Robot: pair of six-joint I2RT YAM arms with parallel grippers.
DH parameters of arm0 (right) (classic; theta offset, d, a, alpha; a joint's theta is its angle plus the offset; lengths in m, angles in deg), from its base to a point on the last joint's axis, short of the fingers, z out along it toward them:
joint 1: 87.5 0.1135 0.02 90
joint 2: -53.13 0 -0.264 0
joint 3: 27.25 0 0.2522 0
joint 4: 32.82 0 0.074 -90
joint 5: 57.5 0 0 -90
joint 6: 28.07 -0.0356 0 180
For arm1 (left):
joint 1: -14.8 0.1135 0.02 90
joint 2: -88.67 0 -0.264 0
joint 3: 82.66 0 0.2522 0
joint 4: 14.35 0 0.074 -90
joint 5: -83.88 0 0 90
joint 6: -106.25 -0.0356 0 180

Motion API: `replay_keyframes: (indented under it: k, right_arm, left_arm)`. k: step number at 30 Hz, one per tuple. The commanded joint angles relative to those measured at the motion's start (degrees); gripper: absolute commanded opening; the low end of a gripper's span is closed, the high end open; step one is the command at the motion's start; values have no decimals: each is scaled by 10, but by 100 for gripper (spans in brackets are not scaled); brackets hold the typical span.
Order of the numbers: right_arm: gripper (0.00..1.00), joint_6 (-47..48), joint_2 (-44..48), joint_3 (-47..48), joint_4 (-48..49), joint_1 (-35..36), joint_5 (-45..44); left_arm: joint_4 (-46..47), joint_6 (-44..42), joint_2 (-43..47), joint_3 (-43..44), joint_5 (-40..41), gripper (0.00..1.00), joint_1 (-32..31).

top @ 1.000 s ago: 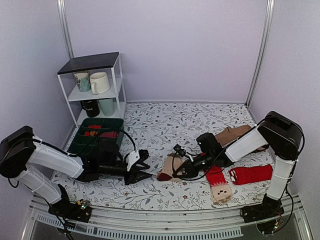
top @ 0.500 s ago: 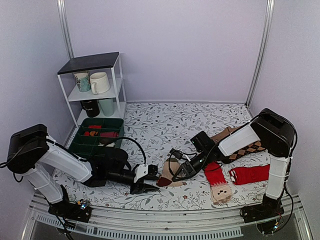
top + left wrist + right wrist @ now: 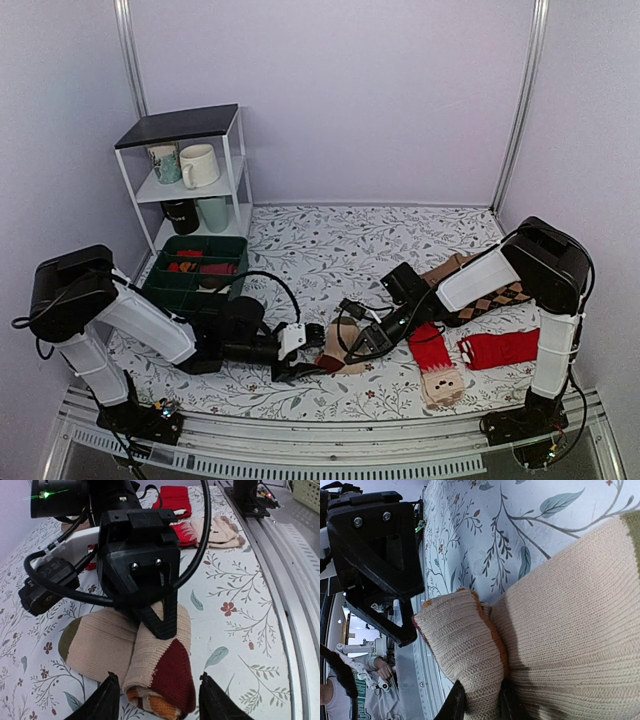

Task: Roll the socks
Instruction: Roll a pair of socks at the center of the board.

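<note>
**Floral-print bench (image 3: 330, 245), middle of near edge: one sock, part rolled**

Item: beige sock (image 3: 160, 672) with a maroon and orange patch. Its rolled end faces the near edge, and the olive-tipped part lies flat beside the roll.

Left gripper (image 3: 161, 701): released, jaws about half open, one black fingertip (image 3: 107, 700) on either side of the roll. Whether they touch it cannot be told.

Right gripper (image 3: 480, 702): clenched on a fold of the same sock, reaching in from the right.

Further right: toe sock (image 3: 440, 375), red sock (image 3: 500, 348), and argyle sock (image 3: 495, 292) by the right edge.

Left rear corner: green bin (image 3: 160, 280), white shelf (image 3: 185, 130) with mugs (image 3: 198, 165).
</note>
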Motion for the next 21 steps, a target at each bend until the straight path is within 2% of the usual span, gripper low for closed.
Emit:
replay_keyframes:
  k: [1,17,19,21]
  right_arm:
    - [16,-7,-45,-26,-106,6,-79]
    - [16,-5,-42,-25,-112,7,-77]
    - [16,-5,-44,-25,-111,6,-78]
    - [16,-6,-46,-23,-109,6,-78]
  left_arm:
    - [-12,-14,-22,25,-16,55,-8]
    - [-113,-27,-90,87,7,54,-23]
    - [-116,-25,-92,87,8,50,-23]
    - [-121,-23,-92,88,2,37,-24]
